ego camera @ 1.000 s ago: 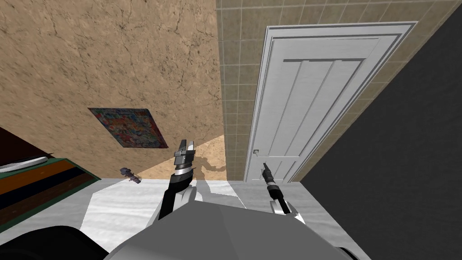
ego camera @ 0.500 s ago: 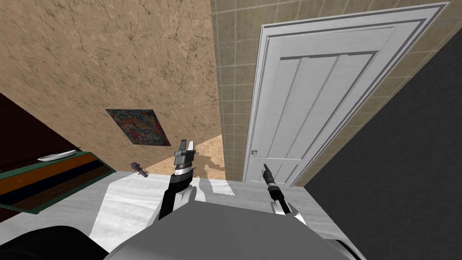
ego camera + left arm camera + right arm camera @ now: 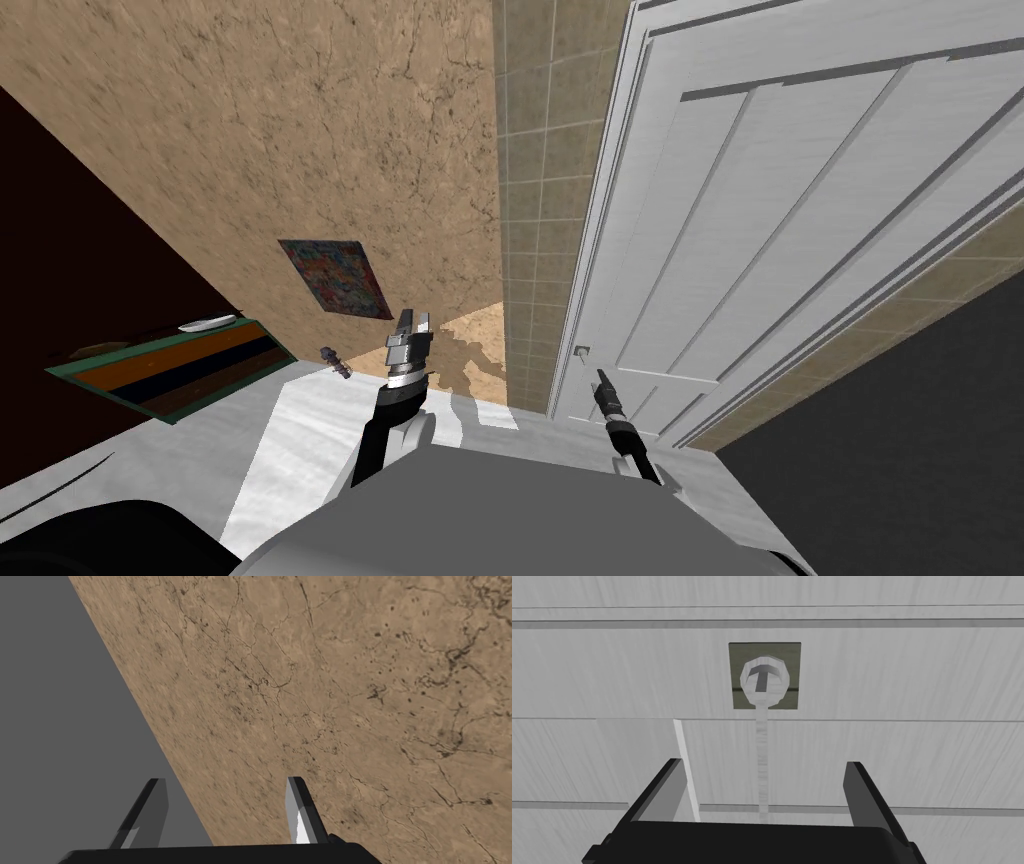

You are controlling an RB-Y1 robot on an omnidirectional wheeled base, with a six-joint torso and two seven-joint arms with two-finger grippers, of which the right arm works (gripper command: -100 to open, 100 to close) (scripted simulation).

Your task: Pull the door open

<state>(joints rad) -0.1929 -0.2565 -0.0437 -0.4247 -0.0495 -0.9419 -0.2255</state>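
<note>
The right gripper (image 3: 767,791), released and empty, lines up short of the door handle (image 3: 763,678) to clasp it; the left gripper (image 3: 225,801) hangs open.

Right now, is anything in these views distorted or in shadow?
Head view: the wide lens splays the white door toward the corner, and an arm-shaped shadow falls on the tan wall beyond the left gripper. Right wrist view: even light, no glare on the door handle.
</note>
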